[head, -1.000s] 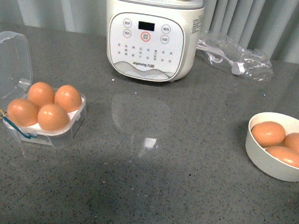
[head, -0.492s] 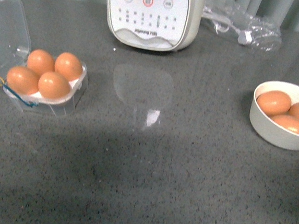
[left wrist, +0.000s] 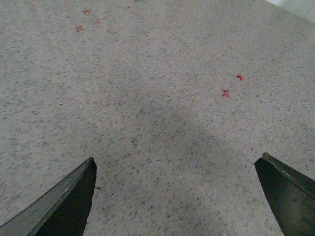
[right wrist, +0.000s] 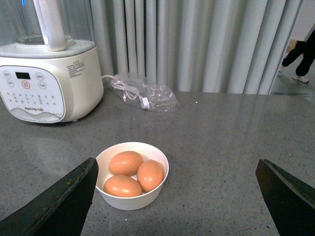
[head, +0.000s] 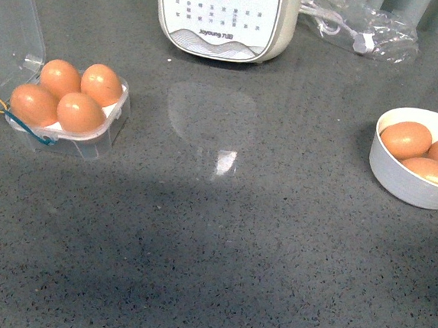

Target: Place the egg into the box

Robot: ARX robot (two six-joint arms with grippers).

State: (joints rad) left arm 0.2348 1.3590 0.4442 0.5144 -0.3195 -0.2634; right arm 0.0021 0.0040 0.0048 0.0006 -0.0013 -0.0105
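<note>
The clear box point(head: 79, 142) sits at the left of the counter in the front view, lid open, with an orange-brown egg in each of its four hollows point(head: 81, 112). Yellow and blue strings hang at its left side. Three more brown eggs point(head: 405, 140) lie in a round white bowl point(head: 401, 188) at the right, also in the right wrist view point(right wrist: 132, 200). My right gripper point(right wrist: 177, 167) is open and empty, back from the bowl. My left gripper point(left wrist: 177, 164) is open and empty over bare speckled counter. Neither arm shows in the front view.
A white Joyoung appliance point(head: 224, 19) stands at the back centre, also in the right wrist view point(right wrist: 47, 78). A clear plastic bag with a cord point(head: 365, 27) lies to its right. Grey curtains point(right wrist: 197, 44) hang behind the counter.
The front view has shifted: the box, bowl and appliance first slid up the frame, then slightly further up. No egg has moved.
</note>
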